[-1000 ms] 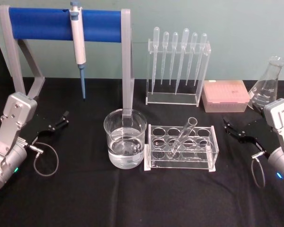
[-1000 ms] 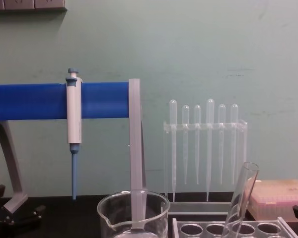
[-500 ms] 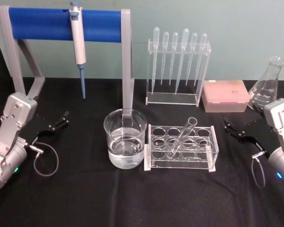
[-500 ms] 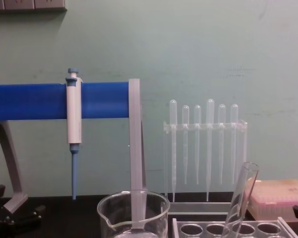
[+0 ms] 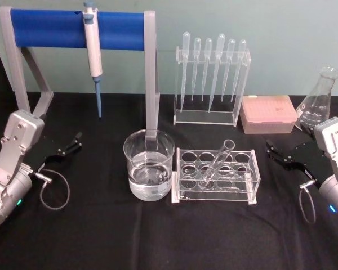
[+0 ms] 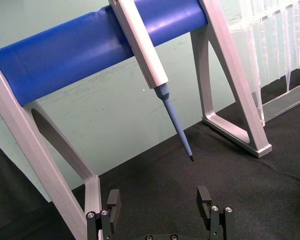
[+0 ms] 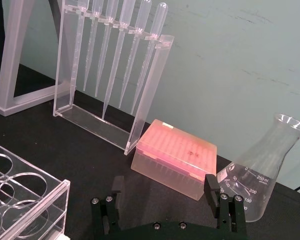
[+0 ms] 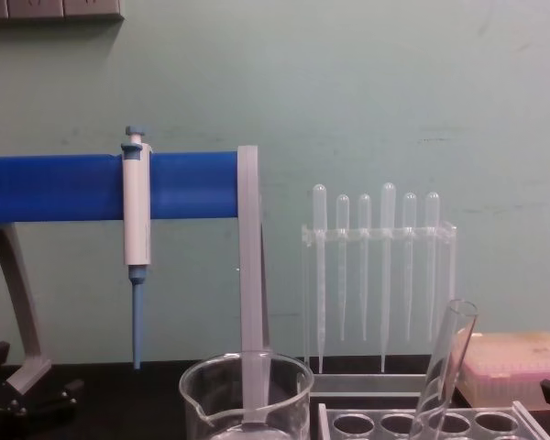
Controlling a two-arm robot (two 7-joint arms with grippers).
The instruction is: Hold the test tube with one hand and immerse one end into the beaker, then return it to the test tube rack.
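The test tube point(image 5: 218, 162) leans tilted in a clear rack point(image 5: 245, 183) at the table's middle, its open rim up; its upper part also shows in the chest view point(image 8: 446, 367). The beaker point(image 5: 149, 164), partly filled with clear liquid, stands just left of the rack, and its rim point(image 8: 247, 376) shows from the chest. My left gripper point(image 5: 73, 142) rests open at the table's left, far from both. My right gripper point(image 5: 271, 151) rests open to the right of the rack. The wrist views show each gripper, left point(image 6: 159, 197) and right point(image 7: 164, 185), with nothing between its fingers.
A grey stand with a blue bar point(image 5: 73, 28) holds a white pipettor point(image 5: 92, 50) at the back left. Behind the tube rack stands a clear holder of plastic pipettes point(image 5: 211, 79). A pink tip box point(image 5: 268, 114) and a conical flask point(image 5: 318, 101) sit at the back right.
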